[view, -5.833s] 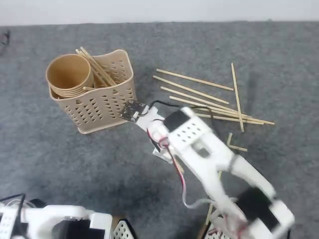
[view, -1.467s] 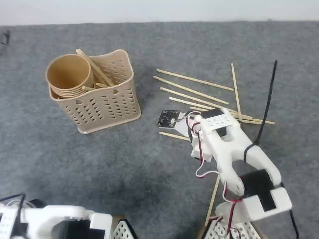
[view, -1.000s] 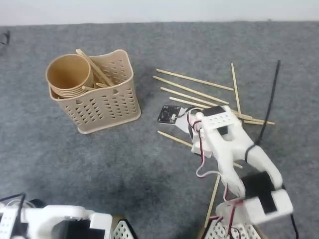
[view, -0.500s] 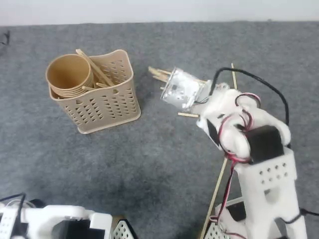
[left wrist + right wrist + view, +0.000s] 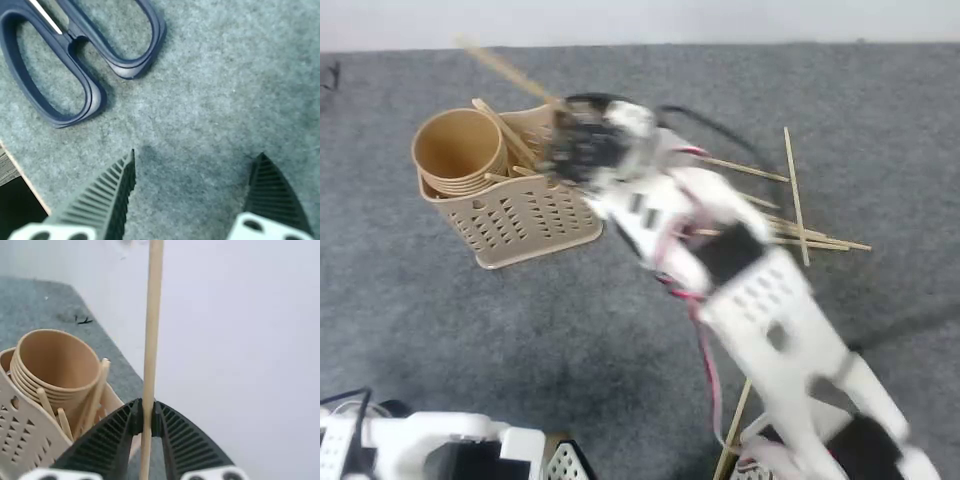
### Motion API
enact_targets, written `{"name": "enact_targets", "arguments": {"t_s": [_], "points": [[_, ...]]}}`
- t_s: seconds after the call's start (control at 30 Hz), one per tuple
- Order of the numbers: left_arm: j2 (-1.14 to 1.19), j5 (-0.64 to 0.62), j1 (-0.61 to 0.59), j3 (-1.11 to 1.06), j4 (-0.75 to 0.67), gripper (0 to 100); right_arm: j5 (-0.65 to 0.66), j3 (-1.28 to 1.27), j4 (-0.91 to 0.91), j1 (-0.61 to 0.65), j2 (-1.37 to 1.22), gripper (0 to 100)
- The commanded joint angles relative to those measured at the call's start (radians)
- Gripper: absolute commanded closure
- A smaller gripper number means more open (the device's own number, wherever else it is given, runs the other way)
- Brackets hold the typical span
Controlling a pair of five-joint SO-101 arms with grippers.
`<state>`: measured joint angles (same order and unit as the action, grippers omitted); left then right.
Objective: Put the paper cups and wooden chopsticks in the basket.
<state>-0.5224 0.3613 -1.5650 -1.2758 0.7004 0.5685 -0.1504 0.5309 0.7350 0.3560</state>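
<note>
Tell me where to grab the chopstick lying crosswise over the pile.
Grip the crosswise chopstick on its far half, alone on the mat; its near end crosses the pile. It lies flat, so probably come straight down, jaws straddling the thin shaft.

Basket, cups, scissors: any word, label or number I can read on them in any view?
None. The basket, paper cups, scissors and the chopstick held by the right gripper carry no print that can be read.
</note>
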Motion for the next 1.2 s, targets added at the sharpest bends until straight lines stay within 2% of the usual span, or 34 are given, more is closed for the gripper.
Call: {"name": "enact_targets", "arguments": {"t_s": [0.0,0.13,0.3,0.5,0.6,0.83,1.03,1.17], "points": [[-0.018,0.011,0.008,0.002,-0.018,65,0.041,0.178,-0.077,0.041,-0.193,99.1],[-0.018,0.011,0.008,0.002,-0.018,65,0.041,0.443,-0.068,0.042,-0.427,99.1],[-0.018,0.011,0.006,0.002,-0.018,65,0.040,0.729,0.061,0.041,-0.679,99.1],[-0.018,0.011,0.008,0.002,-0.018,65,0.003,0.945,0.099,0.019,-0.811,99.1],[-0.018,0.011,0.008,0.002,-0.018,65,-0.071,0.987,0.101,0.016,-0.819,99.1],[-0.018,0.011,0.008,0.002,-0.018,65,-0.095,0.996,0.148,0.031,-0.811,99.1],[-0.018,0.011,0.008,0.002,-0.018,65,-0.318,1.062,0.157,0.033,-0.811,99.1],[-0.018,0.011,0.008,0.002,-0.018,65,-0.422,1.076,0.246,0.024,-0.811,99.2]]}}
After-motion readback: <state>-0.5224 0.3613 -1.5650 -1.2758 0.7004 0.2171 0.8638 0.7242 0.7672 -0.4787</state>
